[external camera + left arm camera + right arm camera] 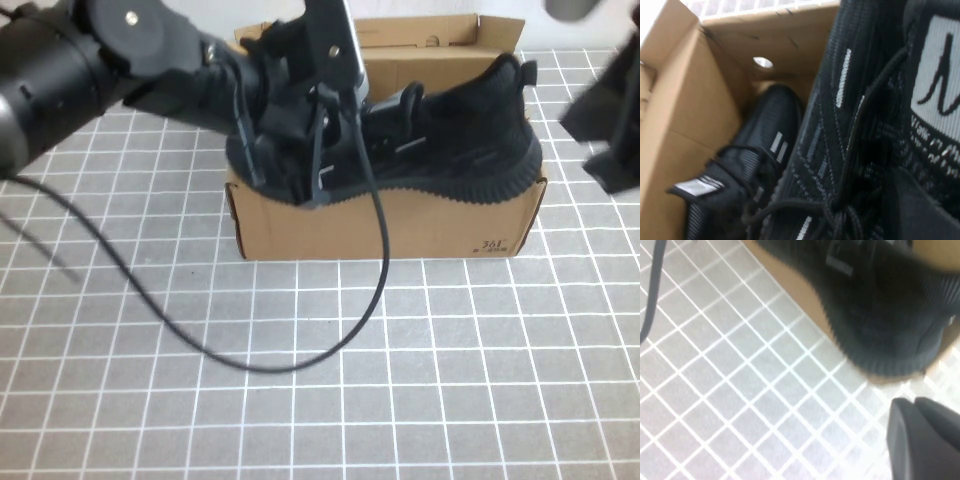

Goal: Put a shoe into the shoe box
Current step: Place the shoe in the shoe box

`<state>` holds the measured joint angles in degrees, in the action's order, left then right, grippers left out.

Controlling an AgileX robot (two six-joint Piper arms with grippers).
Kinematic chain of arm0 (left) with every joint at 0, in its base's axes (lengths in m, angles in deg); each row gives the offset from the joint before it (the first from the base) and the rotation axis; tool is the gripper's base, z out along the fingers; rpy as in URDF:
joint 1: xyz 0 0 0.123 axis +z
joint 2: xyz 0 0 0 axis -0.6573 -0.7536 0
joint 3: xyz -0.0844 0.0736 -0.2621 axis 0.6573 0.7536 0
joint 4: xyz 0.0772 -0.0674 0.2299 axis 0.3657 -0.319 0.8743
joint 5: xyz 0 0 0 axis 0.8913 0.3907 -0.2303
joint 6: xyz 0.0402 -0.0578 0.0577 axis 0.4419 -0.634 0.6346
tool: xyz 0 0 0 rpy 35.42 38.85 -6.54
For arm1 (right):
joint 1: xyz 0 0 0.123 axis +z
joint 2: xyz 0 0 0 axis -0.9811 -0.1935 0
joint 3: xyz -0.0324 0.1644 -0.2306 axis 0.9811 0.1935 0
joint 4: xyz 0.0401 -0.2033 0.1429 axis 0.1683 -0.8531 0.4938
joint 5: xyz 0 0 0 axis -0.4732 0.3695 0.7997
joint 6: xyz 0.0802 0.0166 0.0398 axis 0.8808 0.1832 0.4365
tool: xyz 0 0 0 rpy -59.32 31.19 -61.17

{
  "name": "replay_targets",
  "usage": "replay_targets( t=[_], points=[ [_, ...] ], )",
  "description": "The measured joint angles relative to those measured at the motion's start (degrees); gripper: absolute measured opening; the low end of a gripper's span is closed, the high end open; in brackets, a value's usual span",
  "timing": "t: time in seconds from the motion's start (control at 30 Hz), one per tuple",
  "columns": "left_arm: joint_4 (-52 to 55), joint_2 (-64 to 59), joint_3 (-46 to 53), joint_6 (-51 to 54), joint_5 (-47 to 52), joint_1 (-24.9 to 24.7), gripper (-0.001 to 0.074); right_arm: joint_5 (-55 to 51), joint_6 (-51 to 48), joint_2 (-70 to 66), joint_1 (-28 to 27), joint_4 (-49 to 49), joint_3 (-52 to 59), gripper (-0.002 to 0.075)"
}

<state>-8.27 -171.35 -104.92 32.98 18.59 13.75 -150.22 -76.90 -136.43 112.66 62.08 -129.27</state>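
Shoe (470, 130) over box (400, 225) on white gridded mat (300, 400).
Left gripper (300, 150) at shoe, right gripper (610, 130) beside box; both are shut.

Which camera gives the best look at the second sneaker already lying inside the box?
The left wrist view: the second sneaker lies on the shoe box floor. The high and right wrist views show only the shoe on top.

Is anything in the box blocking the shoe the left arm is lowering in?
Partly. A second shoe already lies along one wall inside the shoe box. The shoe at the left gripper is held in the air above the box, heel sticking up. The floor beside the second shoe looks free. The right gripper hangs clear, right of the box.
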Motion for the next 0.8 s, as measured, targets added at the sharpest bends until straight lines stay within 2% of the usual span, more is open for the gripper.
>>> replay_targets(
  t=[0.23,0.43,0.8],
  points=[
    [0.14,-8.90,-12.56,0.26,1.65,0.00,0.0027,0.00,7.43,7.24,0.00,-3.42,10.99,-0.0015],
    [4.25,-17.20,-24.42,-4.46,6.12,0.00,0.0027,0.00,9.88,13.09,0.00,-4.07,17.58,-0.0016],
    [7.87,-23.98,-28.25,-4.73,9.03,1.01,0.0027,-0.12,15.08,21.16,0.00,-9.18,20.22,-0.0016]
  ],
)
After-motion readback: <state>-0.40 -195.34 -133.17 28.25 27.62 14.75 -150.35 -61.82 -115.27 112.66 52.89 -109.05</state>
